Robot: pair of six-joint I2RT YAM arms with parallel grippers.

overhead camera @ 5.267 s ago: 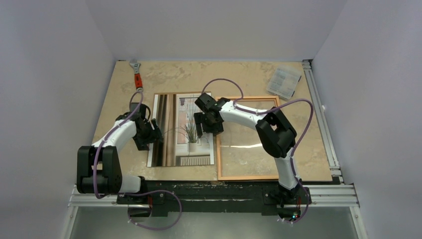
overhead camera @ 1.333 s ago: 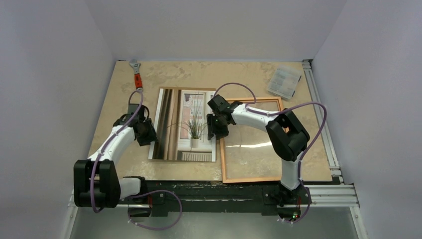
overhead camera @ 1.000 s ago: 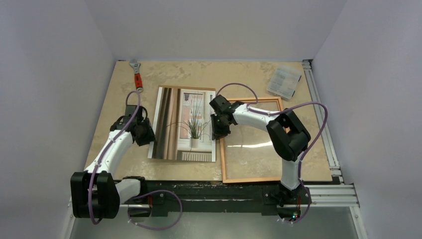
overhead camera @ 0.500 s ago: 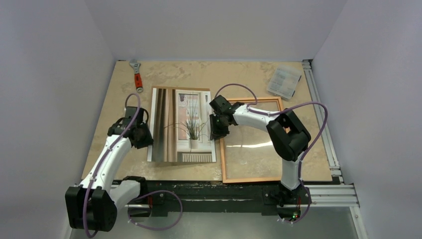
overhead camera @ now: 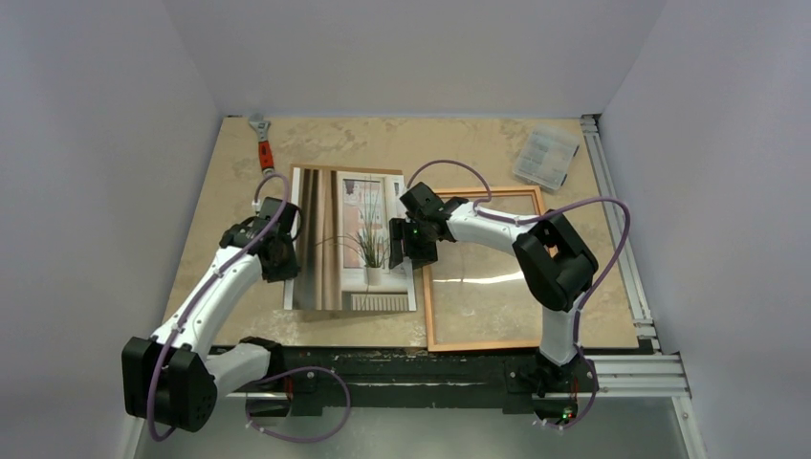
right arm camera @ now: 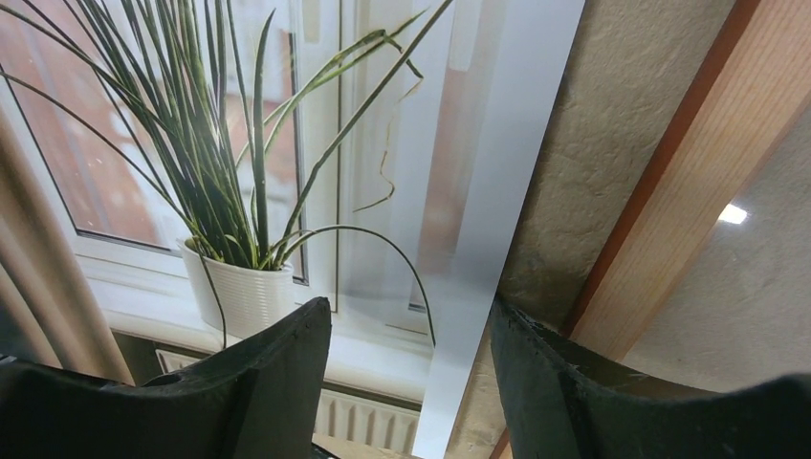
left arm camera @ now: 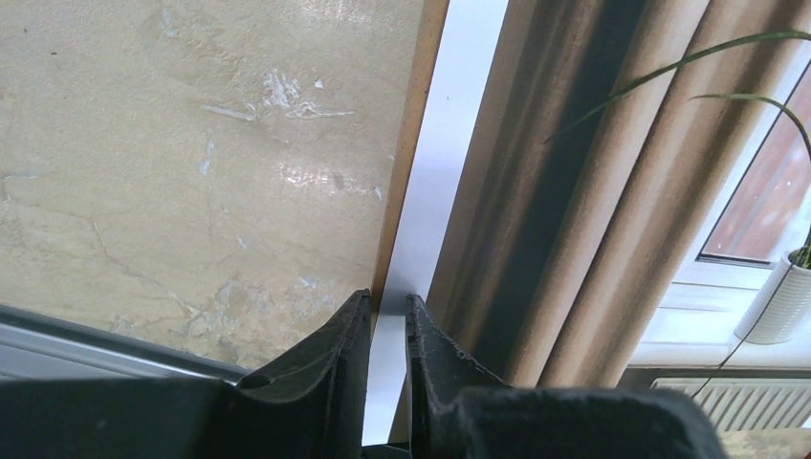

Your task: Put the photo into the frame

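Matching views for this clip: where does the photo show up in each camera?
Top external: photo centre-left, left of the frame.
Left wrist: photo fills the right half.
Right wrist: photo fills left and centre.
Shared landmark: its printed white pot, visible in all three.

In the left wrist view the bottom edge cuts off the left fingers [left arm camera: 330,359], and whether they pinch the white margin of the photo [left arm camera: 593,191] cannot be told. In the right wrist view the right fingers [right arm camera: 273,378] are cut off below too, and the frame [right arm camera: 669,191] shows only as a strip at right. In the top view the right arm [overhead camera: 478,225] hides the frame's upper left corner. The box [overhead camera: 546,156] at upper right is too small to read.
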